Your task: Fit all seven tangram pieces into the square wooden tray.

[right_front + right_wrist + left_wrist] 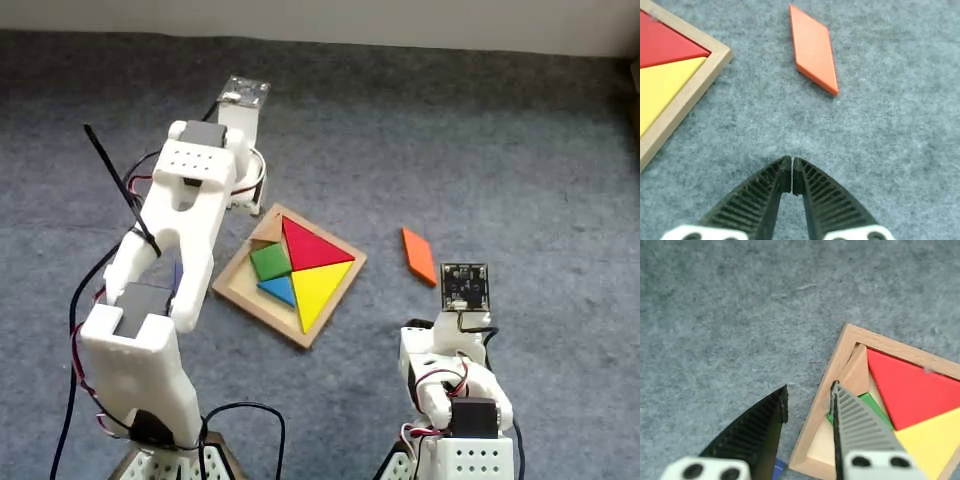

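Well, my left claw (809,388) hangs with its jaws apart and nothing between them, over the back-left edge of the wooden tray (836,356). Its pale finger (860,432) lies over the tray's rim and covers part of the green square (269,261), while its black finger (752,432) is outside, over the grey felt (715,315). Under the black finger a small blue scrap (776,467) shows on the felt, cut off at the edge; I cannot tell what it is.

Inside the tray lie the red triangle (310,245) toward the far corner, the yellow triangle (318,285) along the right edge and touching the red one, and the blue triangle (278,290) beside the green square near the front edge. At the left corner there is a wood-coloured patch (856,371); whether it is bare floor or a piece, I cannot say. From above, my left arm (185,215) leaves this corner in view.

My right claw (791,161) has its jaws closed together, holding nothing, above the felt. The orange parallelogram (813,47) lies flat on the felt beyond it, apart from the tray's right corner.
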You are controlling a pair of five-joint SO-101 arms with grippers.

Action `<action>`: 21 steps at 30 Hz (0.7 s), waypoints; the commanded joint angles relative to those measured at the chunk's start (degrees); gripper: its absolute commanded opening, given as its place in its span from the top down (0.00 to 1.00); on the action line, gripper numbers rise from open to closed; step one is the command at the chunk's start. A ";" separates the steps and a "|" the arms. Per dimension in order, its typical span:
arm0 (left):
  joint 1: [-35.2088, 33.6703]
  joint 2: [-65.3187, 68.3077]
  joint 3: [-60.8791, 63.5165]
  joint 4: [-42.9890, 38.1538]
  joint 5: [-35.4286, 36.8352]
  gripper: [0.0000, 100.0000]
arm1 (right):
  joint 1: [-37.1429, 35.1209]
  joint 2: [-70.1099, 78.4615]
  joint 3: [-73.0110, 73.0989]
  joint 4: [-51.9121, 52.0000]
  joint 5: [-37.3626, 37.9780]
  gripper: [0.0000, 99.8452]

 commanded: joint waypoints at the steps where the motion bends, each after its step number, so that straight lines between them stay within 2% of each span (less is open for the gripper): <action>1: 0.04 -0.40 0.57 0.35 0.53 0.84 | 0.66 -1.19 6.37 -0.04 -0.26 0.97; 8: 1.01 -0.48 6.29 -3.78 0.53 0.84 | 0.66 -1.19 6.37 -0.04 -0.26 0.97; 16: 7.60 -0.48 9.71 -3.78 0.53 0.85 | 0.66 -1.19 6.37 -0.04 -0.26 0.97; 21: 8.13 -1.01 9.98 -3.60 0.53 0.85 | 0.66 -1.19 6.37 -0.04 -0.26 0.97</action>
